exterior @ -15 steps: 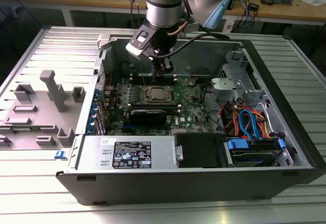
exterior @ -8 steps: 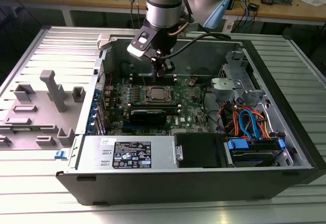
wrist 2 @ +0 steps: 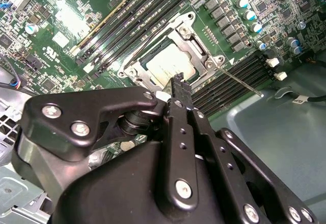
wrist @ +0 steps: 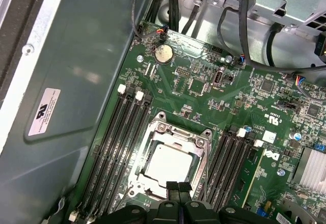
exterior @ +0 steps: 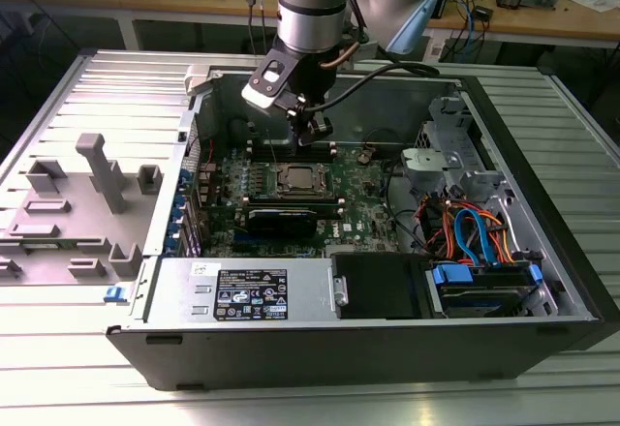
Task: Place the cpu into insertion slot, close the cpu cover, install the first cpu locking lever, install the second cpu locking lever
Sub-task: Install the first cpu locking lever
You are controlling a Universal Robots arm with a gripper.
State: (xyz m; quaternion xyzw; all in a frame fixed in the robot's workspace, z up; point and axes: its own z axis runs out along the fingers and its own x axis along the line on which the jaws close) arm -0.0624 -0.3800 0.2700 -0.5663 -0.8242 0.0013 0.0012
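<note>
The arm is hanging over the open computer case (exterior: pixel 387 363) that is standing on the surface. Its gripper (exterior: pixel 315 136) is hovering just above the insertion slot (wrist 2: pixel 133 72), nearer the slot's edge than its middle. The jaws are sitting pressed together, and they are pinching nothing that I can make out. The cpu (wrist: pixel 167 164) is lying flat inside the slot. Its silvery top is showing through the window of the cpu cover (wrist: pixel 179 134), which is lying down over the slot and framing the chip. So seating the chip and closing the cover are looking done to me. A thin locking lever (wrist 2: pixel 239 80) is sticking out from the slot's corner over the memory slots (wrist 2: pixel 224 94) beside the slot. It is looking unlatched, so the lever work is looking unfinished. Whether the other lever is locked I cannot tell.
</note>
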